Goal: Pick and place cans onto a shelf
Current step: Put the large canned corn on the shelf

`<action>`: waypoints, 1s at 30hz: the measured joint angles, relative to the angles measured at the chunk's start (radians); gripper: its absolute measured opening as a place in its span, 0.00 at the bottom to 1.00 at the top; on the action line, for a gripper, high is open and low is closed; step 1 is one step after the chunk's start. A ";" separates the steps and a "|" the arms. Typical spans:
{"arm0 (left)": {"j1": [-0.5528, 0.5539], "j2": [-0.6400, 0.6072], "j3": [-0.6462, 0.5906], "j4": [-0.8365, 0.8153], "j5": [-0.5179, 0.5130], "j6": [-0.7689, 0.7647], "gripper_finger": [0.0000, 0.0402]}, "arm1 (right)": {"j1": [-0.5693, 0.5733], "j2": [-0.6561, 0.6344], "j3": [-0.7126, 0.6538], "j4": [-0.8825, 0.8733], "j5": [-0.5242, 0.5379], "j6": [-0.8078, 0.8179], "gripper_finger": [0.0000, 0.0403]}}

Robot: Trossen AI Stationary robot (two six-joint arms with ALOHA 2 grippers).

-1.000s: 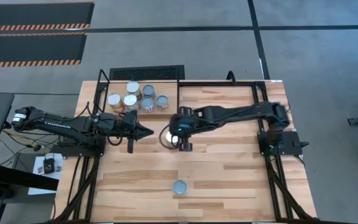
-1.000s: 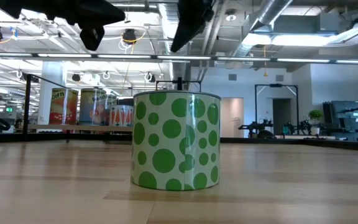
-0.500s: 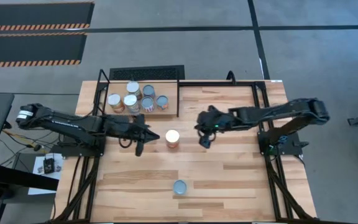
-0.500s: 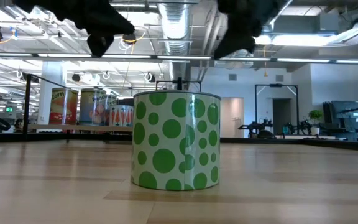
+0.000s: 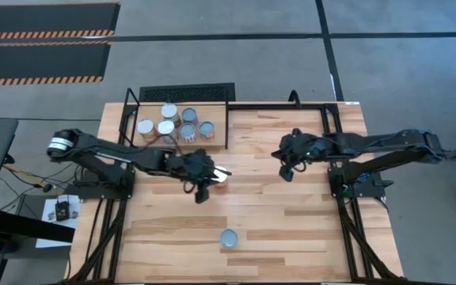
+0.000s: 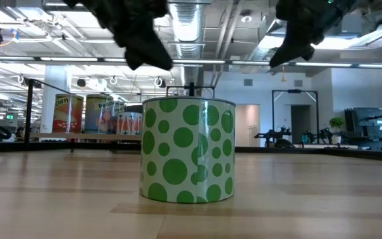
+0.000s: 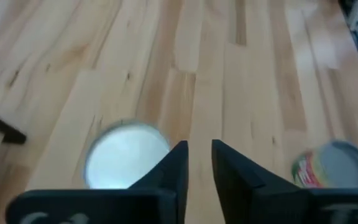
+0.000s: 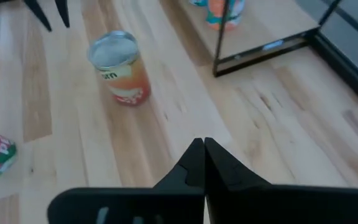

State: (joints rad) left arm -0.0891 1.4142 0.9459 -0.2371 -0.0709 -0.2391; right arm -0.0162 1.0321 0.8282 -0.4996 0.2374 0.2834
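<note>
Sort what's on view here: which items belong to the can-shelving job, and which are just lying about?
Job items:
- shelf with black rod frame
- six cans on the shelf
- white-topped can mid-table, beside the left gripper
- green-dotted can near the table's front edge
- right gripper, fingers shut, holding nothing

Lying about:
- black ribbed mat behind the table
- small device with cables, left of the table

Six cans [image 5: 169, 123] upright on the shelf [image 5: 215, 138] — two more on the tabletop.

The plank table [image 5: 291, 214] carries the shelf [image 5: 212, 139] with six cans [image 5: 167, 125], an orange can [image 5: 221, 176] beside the left claw [image 5: 202, 190], and a dotted can [image 5: 229, 237] nearer.
</note>
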 joint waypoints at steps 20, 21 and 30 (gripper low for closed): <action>-0.001 0.183 0.237 -0.416 -0.058 0.264 0.39 | -0.045 -0.145 -0.069 -0.080 -0.034 -0.161 0.03; -0.001 0.189 0.237 -0.423 -0.073 0.280 0.39 | -0.045 -0.145 -0.070 -0.078 -0.034 -0.162 0.03; 0.013 0.192 0.235 -0.450 -0.120 0.509 0.31 | -0.045 -0.145 -0.070 -0.055 -0.030 -0.122 0.03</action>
State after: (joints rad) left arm -0.0764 1.6058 1.1806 -0.6868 -0.1906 0.2703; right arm -0.0616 0.8871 0.7586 -0.5545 0.2077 0.1611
